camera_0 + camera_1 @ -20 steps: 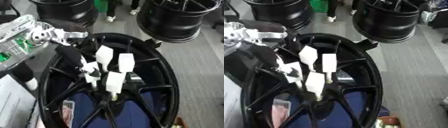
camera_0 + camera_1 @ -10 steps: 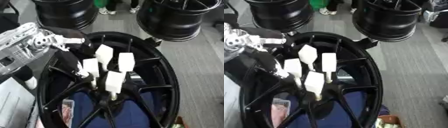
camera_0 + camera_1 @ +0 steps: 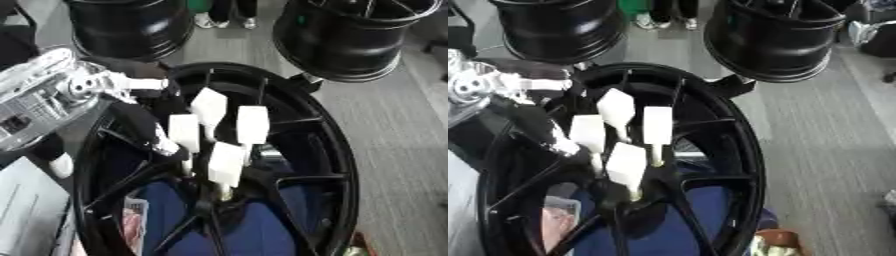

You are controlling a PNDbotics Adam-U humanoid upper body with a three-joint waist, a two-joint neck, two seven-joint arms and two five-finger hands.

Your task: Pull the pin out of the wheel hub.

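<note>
Left hand (image 3: 144, 127) reaches into the wheel hub (image 3: 219, 192) beside the leftmost white pin (image 3: 184, 131); can't tell its finger state. Best to pull straight out, no wiggling.

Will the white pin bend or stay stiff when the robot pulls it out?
Probably stiff: each white pin shows a flat blocky head on a thin straight stem, standing upright in the wheel hub. It looks small beside the rim, so likely light. The left hand reaches beside them; whether its fingers hold one is unclear.
</note>
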